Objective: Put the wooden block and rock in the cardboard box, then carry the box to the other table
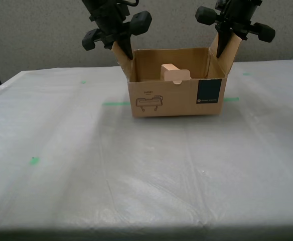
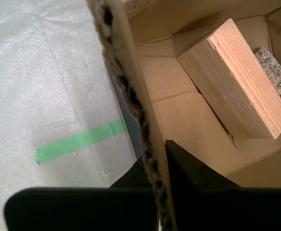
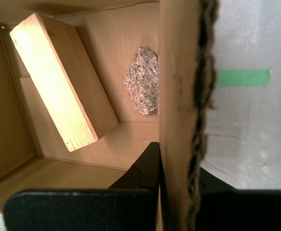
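The cardboard box (image 1: 176, 98) sits on the other table (image 1: 136, 170), its film wrinkled and whitish. Inside, the wooden block (image 1: 175, 73) lies apart from the rock (image 3: 143, 79), which the box front hides in the exterior view. My first gripper (image 1: 121, 47) is shut on the upright side flap (image 3: 179, 96) at the exterior view's left; the block (image 3: 58, 82) lies beyond the rock. My second gripper (image 1: 227, 40) is shut on the opposite flap (image 2: 131, 96) at the exterior view's right, with the block (image 2: 236, 79) and rock (image 2: 273, 70) in view.
Green tape strips (image 1: 115, 104) (image 1: 232, 99) lie on the film on either side of the box, and small green marks (image 1: 33, 160) dot the exterior view's left. A grey wall (image 1: 36, 35) stands behind the table. The table's front edge (image 1: 146, 232) is near.
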Controlling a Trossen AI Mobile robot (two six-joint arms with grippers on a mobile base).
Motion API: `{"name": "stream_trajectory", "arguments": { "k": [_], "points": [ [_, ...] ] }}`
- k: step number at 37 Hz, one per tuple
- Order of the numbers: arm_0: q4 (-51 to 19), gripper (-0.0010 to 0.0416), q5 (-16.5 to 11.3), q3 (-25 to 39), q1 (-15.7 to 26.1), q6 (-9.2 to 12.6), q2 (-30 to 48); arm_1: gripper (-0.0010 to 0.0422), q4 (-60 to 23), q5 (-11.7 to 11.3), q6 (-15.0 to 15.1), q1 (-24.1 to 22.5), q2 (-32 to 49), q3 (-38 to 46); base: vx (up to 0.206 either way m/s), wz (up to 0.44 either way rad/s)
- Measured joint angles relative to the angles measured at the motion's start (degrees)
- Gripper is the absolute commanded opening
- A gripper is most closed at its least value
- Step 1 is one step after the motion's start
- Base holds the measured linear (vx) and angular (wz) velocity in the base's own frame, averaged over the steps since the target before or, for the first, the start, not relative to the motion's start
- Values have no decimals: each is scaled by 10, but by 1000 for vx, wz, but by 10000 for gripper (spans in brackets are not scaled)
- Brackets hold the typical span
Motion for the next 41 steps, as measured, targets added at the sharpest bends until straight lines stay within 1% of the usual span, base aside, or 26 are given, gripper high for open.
{"name": "stream_trajectory", "arguments": {
  "k": [10, 15, 25, 29, 41],
  "points": [
    [1, 0, 0, 0, 0, -1, 0, 0, -2, 0, 0, 0, 0, 0, 0, 0],
    [-2, 0, 0, 0, 0, -16, 0, 0, -3, 0, 0, 0, 0, 0, 0, 0],
    [-7, 2, 0, 0, 0, -17, 0, 2, -5, -9, 0, 0, 0, -1, 0, 0],
    [-7, 2, 0, 0, 0, -17, 0, 24, -5, -9, 0, 0, 0, -1, 0, 0],
    [-8, 2, 2, 0, 0, -17, 0, 126, -5, -13, -1, 0, 0, -1, 0, 0]
  ]
}}
